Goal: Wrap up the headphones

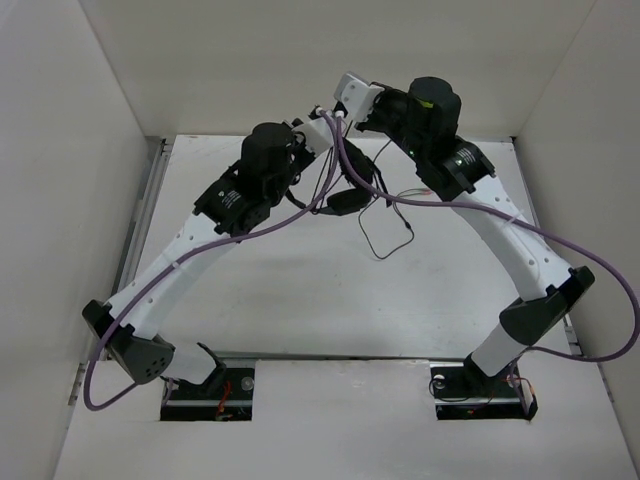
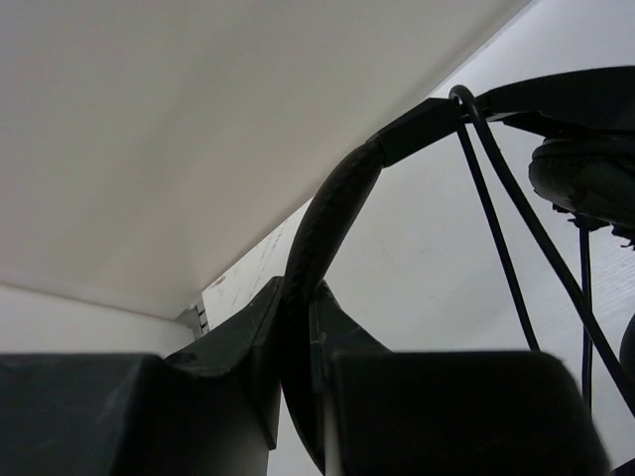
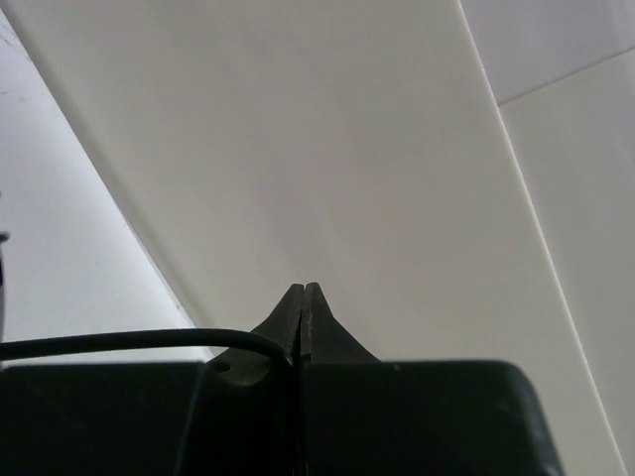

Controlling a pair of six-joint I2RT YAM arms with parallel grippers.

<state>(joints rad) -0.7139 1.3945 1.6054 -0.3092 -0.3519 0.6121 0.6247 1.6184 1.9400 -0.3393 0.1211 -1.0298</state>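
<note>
With left jaws pinching the headband [image 2: 332, 213] and right jaws squeezed on the cable [image 3: 119, 342], best bet's winding it snug round the band, no slack.

headphones [image 2: 327, 213] — headband grained, matt black | left tool [image 2: 296, 302] — smooth dark plastic | table [image 1: 300, 290] matt white

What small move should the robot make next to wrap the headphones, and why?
Probably swing the right gripper, shut on the cable, once around the headband that the left gripper clamps. A long stretch of cable trails loose over the table, unwound.
</note>
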